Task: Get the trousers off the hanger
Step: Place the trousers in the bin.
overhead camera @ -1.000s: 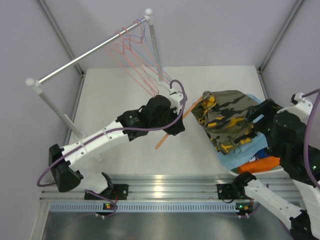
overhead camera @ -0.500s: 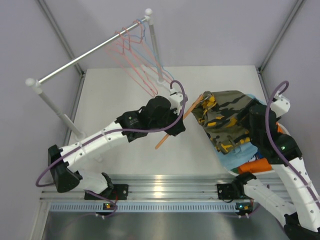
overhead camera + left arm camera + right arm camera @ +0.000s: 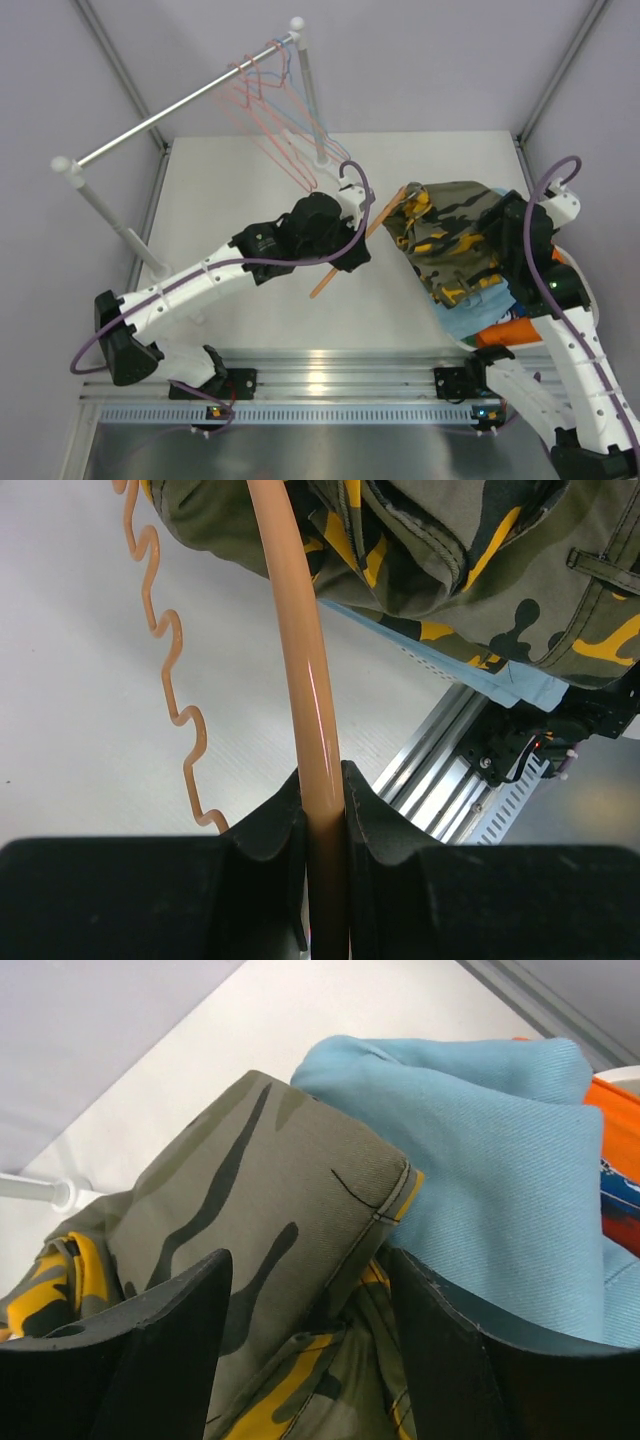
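Note:
The olive camouflage-and-yellow trousers (image 3: pixel 455 230) hang on the orange hanger (image 3: pixel 325 283) over a pile at the table's right. My left gripper (image 3: pixel 345 255) is shut on the hanger's straight bar (image 3: pixel 300 660), just left of the trousers (image 3: pixel 480 550). My right gripper (image 3: pixel 508 240) is open. In the right wrist view its jaws (image 3: pixel 310 1260) stand on either side of a folded edge of the camouflage trousers (image 3: pixel 230 1180). Light blue trousers (image 3: pixel 500 1160) lie right beside that edge. Orange trousers (image 3: pixel 520 330) lie under the pile.
A clothes rail (image 3: pixel 180 105) crosses the back left, with several empty wire hangers (image 3: pixel 275 110) bunched near its right post. A metal rail (image 3: pixel 330 385) runs along the table's near edge. Grey walls close in on both sides.
My right arm has swung in from the far right, bringing its open gripper onto the right side of the camouflage trousers. The left arm and the hanger have stayed still.

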You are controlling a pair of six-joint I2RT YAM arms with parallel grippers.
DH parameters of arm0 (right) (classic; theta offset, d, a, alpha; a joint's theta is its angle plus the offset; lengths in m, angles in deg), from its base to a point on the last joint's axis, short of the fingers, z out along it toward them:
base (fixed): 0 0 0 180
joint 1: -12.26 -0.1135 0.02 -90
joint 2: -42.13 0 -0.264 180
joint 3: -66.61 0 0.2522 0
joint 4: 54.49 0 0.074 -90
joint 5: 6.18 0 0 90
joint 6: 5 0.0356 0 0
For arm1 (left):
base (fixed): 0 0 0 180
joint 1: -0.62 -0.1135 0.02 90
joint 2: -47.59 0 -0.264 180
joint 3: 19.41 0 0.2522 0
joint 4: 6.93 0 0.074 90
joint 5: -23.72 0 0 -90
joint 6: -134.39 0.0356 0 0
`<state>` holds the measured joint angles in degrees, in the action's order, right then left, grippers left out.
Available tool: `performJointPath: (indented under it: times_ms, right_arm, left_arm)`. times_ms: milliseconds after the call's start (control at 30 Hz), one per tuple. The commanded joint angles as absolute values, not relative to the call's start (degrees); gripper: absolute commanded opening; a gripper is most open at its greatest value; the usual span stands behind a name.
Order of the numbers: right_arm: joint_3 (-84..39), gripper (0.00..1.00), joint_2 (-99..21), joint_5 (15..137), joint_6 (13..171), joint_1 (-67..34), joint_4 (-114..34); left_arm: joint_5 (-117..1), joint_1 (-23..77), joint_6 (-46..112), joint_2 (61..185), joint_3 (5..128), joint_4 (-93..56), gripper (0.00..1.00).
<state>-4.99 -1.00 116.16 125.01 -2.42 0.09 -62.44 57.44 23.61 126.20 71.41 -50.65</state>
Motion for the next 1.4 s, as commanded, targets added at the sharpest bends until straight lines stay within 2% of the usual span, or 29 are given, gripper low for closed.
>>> performJointPath:
  times_ms: [0,33,133,167,233,267,400,867,1333,1367]
  right_arm:
    - [-4.7,0.63,-1.6,113.0,124.1,-0.7,-4.4]
    - [-4.6,0.61,-1.9,112.8,123.9,-0.2,-4.4]
    - [-3.9,0.44,-1.7,112.7,122.4,0.5,-5.8]
    - [-3.8,0.29,-1.7,112.9,121.6,0.7,-6.3]
    - [-4.2,0.13,-1.6,112.8,120.9,1.4,-7.0]
    - [-5.2,0.00,-1.6,112.6,120.0,1.6,-7.1]
    - [-9.9,0.00,-1.3,112.4,117.3,1.9,-5.3]
    - [-29.0,0.00,3.5,114.3,112.4,1.9,14.7]
    - [-16.7,0.00,11.5,113.3,120.4,1.9,30.1]
    - [-16.6,0.06,11.2,112.6,120.6,1.9,30.6]
  left_arm:
    - [-61.4,58.4,25.8,123.0,73.4,-42.9,0.00]
    - [-61.5,58.5,25.8,122.8,73.4,-43.0,0.00]
    - [-61.8,58.5,25.8,122.8,73.3,-42.9,0.00]
    - [-61.7,58.5,25.8,122.9,73.2,-43.0,0.00]
    - [-61.9,58.5,25.7,122.7,73.0,-43.0,0.00]
    - [-62.1,58.5,25.6,122.6,72.8,-43.0,0.00]
    - [-62.4,58.5,25.6,122.3,72.5,-42.9,0.00]
    - [-65.8,58.4,24.5,122.7,70.8,-43.6,0.00]
    - [-71.1,58.4,22.8,122.3,70.7,-43.5,0.00]
    - [-70.9,58.4,22.9,122.4,70.9,-43.5,0.00]
